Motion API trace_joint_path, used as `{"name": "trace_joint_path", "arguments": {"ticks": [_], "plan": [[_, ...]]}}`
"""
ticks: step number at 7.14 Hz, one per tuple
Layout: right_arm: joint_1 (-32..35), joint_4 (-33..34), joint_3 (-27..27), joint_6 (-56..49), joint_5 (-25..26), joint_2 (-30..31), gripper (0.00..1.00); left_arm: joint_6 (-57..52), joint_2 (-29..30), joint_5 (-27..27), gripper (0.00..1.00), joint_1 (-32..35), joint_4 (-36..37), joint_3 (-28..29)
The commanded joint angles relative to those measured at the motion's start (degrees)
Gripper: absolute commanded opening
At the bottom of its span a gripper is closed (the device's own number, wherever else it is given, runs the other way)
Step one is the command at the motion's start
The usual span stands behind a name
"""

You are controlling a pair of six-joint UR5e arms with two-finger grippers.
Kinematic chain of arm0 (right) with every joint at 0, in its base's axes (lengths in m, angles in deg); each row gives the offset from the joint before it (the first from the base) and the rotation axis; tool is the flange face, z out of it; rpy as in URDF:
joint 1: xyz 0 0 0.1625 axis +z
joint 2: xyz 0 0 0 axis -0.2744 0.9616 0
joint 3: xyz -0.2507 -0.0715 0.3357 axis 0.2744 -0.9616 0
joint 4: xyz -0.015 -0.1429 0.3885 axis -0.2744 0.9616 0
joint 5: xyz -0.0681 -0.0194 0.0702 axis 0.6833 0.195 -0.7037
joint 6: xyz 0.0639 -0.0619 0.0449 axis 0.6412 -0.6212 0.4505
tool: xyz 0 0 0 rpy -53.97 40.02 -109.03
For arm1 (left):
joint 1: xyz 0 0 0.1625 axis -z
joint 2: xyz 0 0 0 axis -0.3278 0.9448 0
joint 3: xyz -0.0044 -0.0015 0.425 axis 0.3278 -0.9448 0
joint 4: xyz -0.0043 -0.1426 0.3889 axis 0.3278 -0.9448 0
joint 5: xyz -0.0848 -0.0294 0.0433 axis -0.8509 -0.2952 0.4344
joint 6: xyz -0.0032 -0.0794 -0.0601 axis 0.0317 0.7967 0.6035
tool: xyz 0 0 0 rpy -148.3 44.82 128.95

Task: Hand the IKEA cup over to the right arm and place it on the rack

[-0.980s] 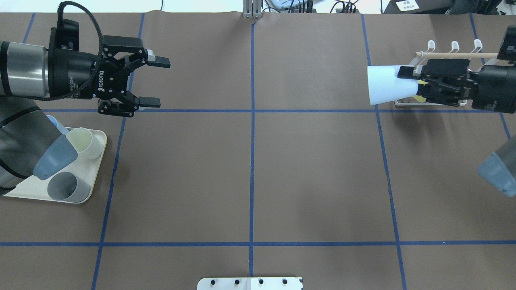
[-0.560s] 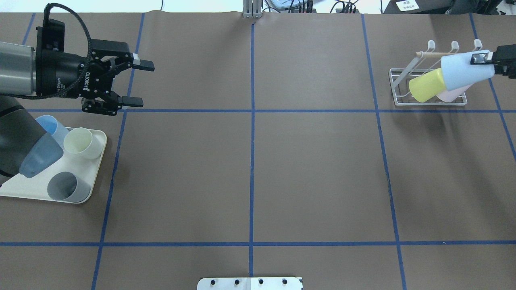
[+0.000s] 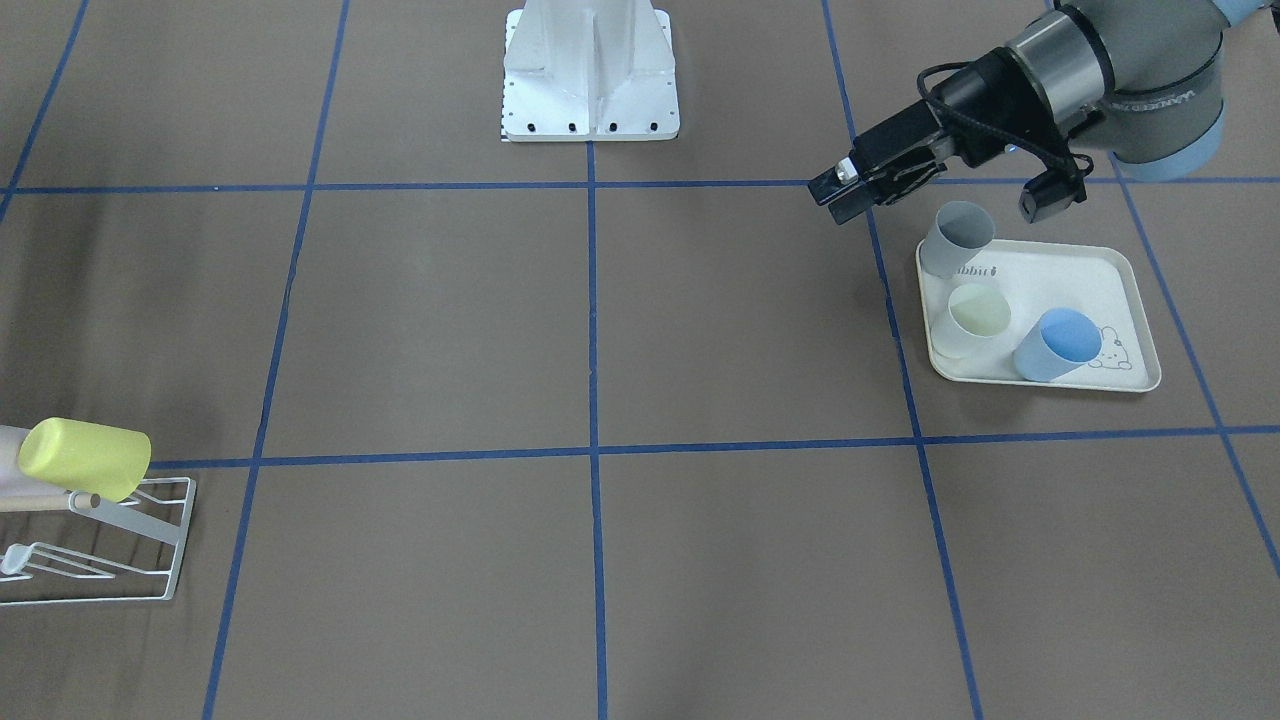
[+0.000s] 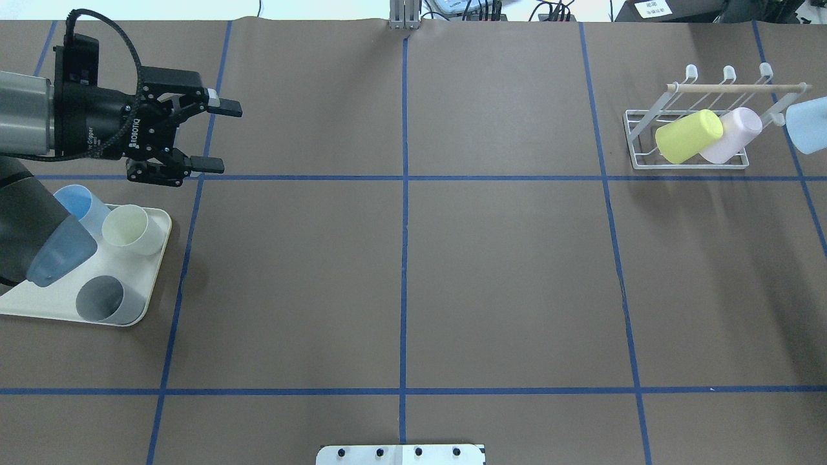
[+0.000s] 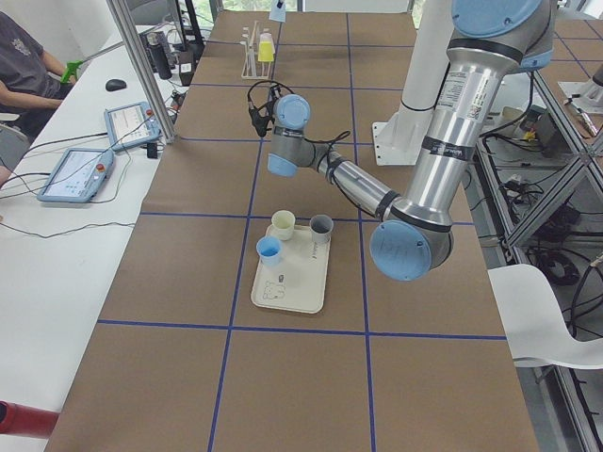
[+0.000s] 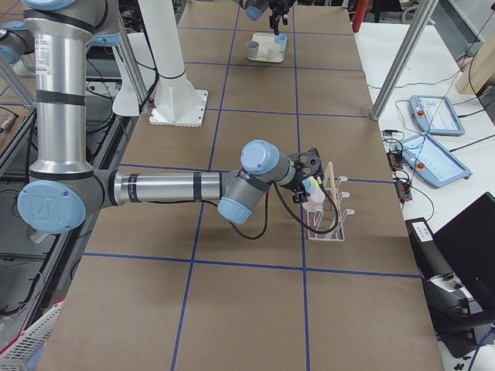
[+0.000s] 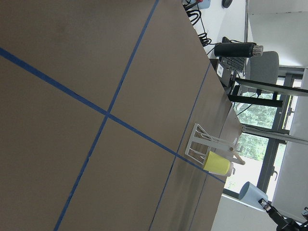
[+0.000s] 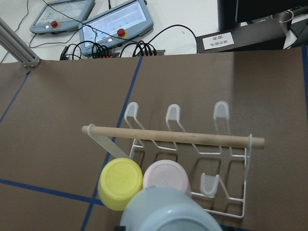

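**Pale blue cup in the right gripper, beside the rack and not yet hung**

The pale blue IKEA cup (image 4: 807, 126) is in the air just beside the rack (image 4: 730, 88). It sits at the end of the rack farthest from the table's middle, about level with the wooden dowel. It lies tilted, with its open mouth toward the rack. Whether it touches the dowel's tip cannot be told.

The right gripper (image 7: 263, 205) appears clamped on the cup's base end. Only a dark fingertip shows at the base end, and the cup fills the bottom of the right wrist view.

The handover looks done, judging by where the cup is. What remains is to seat the cup on a free prong and let go. The rack already holds a yellow cup (image 4: 688, 135) and a pink cup (image 4: 733, 134), side by side. The prongs beyond the pink cup, on the blue cup's side, are bare.

Far across the table from the rack, the left gripper (image 4: 218, 137) hangs tilted downward above the surface, fingers spread and holding nothing. It points toward the rack.

Close beneath the left arm is a cream tray (image 4: 58, 297) carrying three more cups.
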Motion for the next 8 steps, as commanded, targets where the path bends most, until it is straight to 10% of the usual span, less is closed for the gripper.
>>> {"name": "trace_joint_path", "arguments": {"ticks": [1,8], "plan": [[-0.02,11.73,-0.04,-9.70,3.27,-2.47,0.37,-0.04,-0.04,0.20,1.00,-0.08,0.00,0.45],[-3.45,20.04,-4.33,-14.46,8.11,-8.55,0.37,-0.31,-1.18,0.46,1.00,-0.35,-0.09,0.63]]}}
